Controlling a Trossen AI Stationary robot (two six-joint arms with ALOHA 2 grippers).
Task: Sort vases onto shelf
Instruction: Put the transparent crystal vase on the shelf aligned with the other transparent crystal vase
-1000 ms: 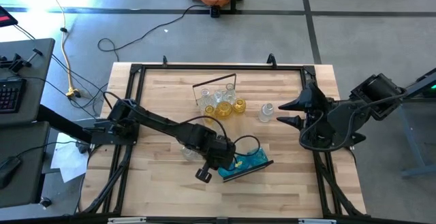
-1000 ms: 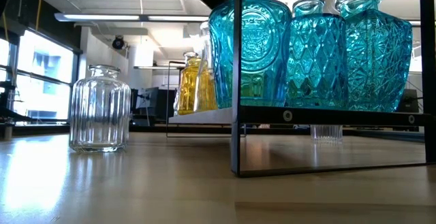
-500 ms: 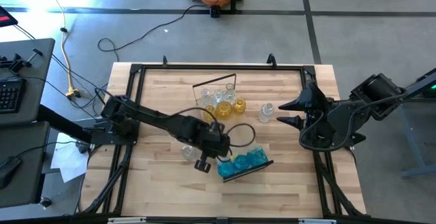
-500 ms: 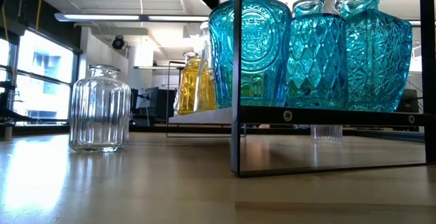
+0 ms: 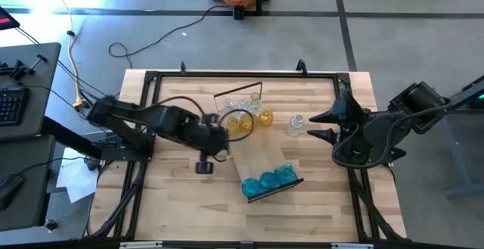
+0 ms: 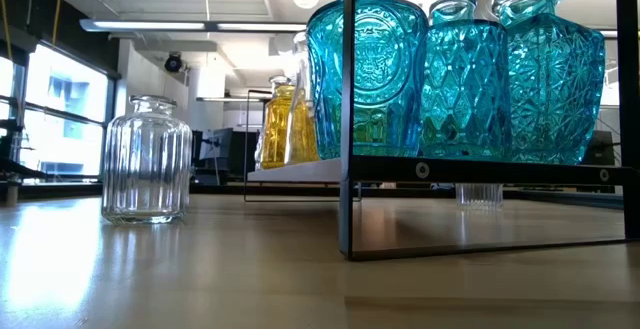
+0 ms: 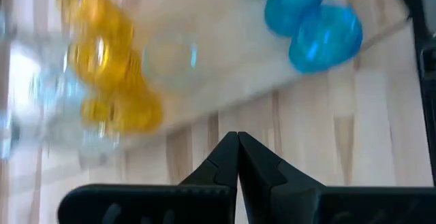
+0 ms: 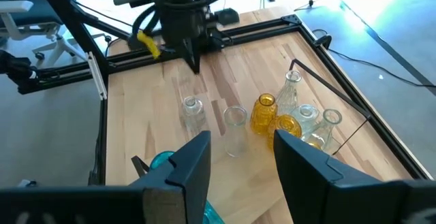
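Note:
The shelf (image 5: pixel 259 157) is a light-wood plank on a thin dark frame, lying slantwise mid-table. Three blue vases (image 5: pixel 268 179) (image 6: pixel 455 79) stand on its near end, and yellow vases (image 5: pixel 243 123) (image 8: pixel 264 112) and clear vases (image 5: pixel 240 107) crowd its far end. One clear vase (image 5: pixel 295 124) stands on the table right of the shelf, and a ribbed clear one (image 6: pixel 147 159) stands left of it. My left gripper (image 5: pixel 206 164) (image 7: pixel 237 139) is shut and hovers left of the shelf, holding nothing. My right gripper (image 5: pixel 327 125) (image 8: pixel 238 176) waits open at the table's right edge.
A dark metal frame (image 5: pixel 227 76) runs round the tabletop's edges. Bare wood lies near the table's front edge (image 5: pixel 249 222) and between the shelf and the right gripper. The left arm's base and black cables (image 8: pixel 177 6) stand at the left side.
My left gripper has drawn back from the blue vases at the shelf's near end, rising and moving toward the table's left and far side. It has left the top of the low view. The blue vases stay standing on the shelf.

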